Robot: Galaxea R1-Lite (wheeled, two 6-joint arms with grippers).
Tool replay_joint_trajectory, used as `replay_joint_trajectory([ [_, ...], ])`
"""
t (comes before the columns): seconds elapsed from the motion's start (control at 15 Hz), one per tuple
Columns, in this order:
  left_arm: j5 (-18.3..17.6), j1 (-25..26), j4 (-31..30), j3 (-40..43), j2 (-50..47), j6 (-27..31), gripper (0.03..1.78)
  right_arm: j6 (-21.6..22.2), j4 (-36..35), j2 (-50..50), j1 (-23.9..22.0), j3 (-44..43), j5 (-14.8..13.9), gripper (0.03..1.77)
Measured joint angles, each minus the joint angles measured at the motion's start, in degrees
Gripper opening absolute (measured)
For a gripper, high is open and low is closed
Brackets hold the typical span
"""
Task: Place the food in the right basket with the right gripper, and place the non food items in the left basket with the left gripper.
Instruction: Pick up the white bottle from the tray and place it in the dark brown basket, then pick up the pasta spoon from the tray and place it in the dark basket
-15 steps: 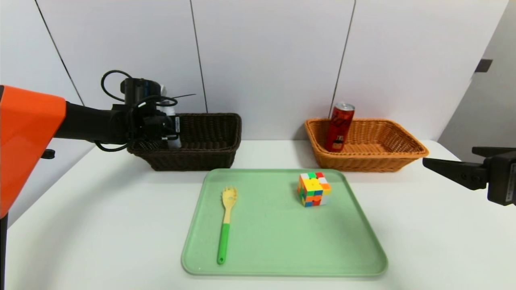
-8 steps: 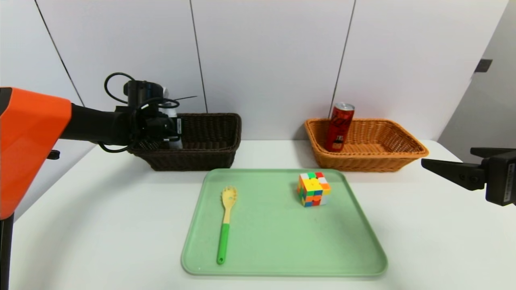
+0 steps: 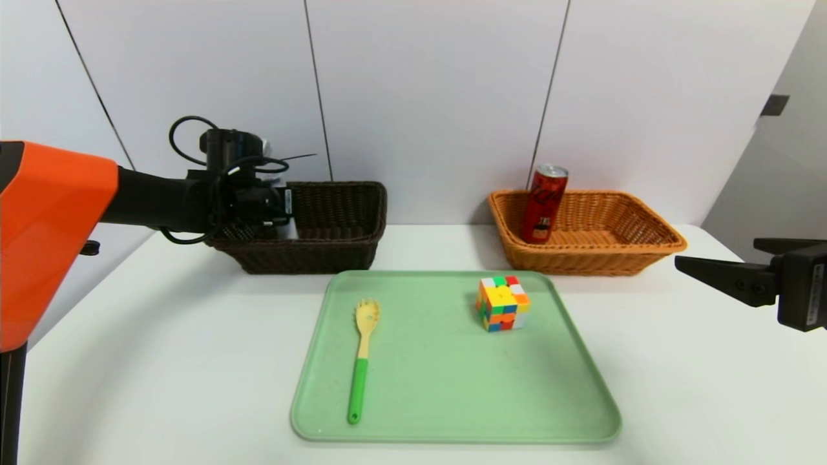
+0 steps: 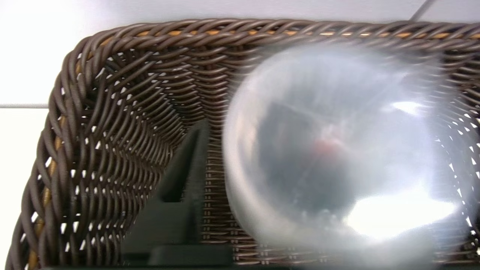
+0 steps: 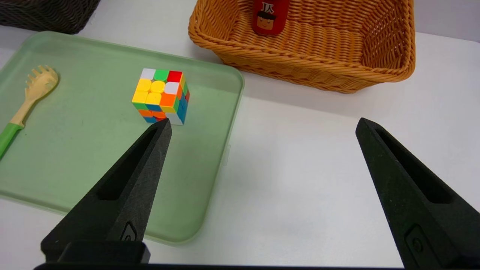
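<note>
So, in the head view, the sorting looks roughly half done. Left gripper (image 3: 278,216) is down in the dark brown basket (image 3: 310,258), with the white bottle (image 3: 289,230) beside it, inside the wicker; releasing it is probably the step in hand. Two non-food items remain, both nearer the robot than that gripper and toward its right: the slotted spoon (image 3: 359,381) and, farther across, the puzzle cube (image 3: 502,305), each on the green tray (image 3: 433,400). Right gripper (image 3: 717,250) waits out at the right side, its jaws wide apart; to its left and a little beyond, the red can (image 3: 544,205) leans inside the orange-tan basket (image 3: 581,265), so the food share appears finished. Beneath both grippers spreads a smooth white table (image 3: 161,368), backed by pale panels (image 3: 439,97) with thin dark seams; past the right gripper stands a grey wall (image 3: 795,155).

The left wrist view shows one black finger (image 4: 195,180) standing off from the bottle, a strip of basket visible between them. That suggests an open grip, though the other finger cannot be made out.

From the right wrist, nothing sits between the widely parted fingers; the cube lies just beyond one fingertip, the orange-tan basket farther out ahead of the pair.
</note>
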Motion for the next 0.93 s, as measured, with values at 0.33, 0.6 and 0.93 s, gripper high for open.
replay_joint_trajectory([
  [0.33,0.0,0.1,-0.2,-0.1,-0.1,0.0,1.34,0.0,0.0,0.0,0.0,0.2,0.0,1.69],
  [0.6,0.2,0.1,0.5,-0.1,-4.1,0.5,1.48,0.0,0.0,-0.1,0.0,0.2,0.0,1.69],
  [0.93,-0.1,0.0,6.5,-0.9,-15.7,3.6,1.59,0.0,-0.4,-0.2,0.0,-0.2,0.0,1.69],
])
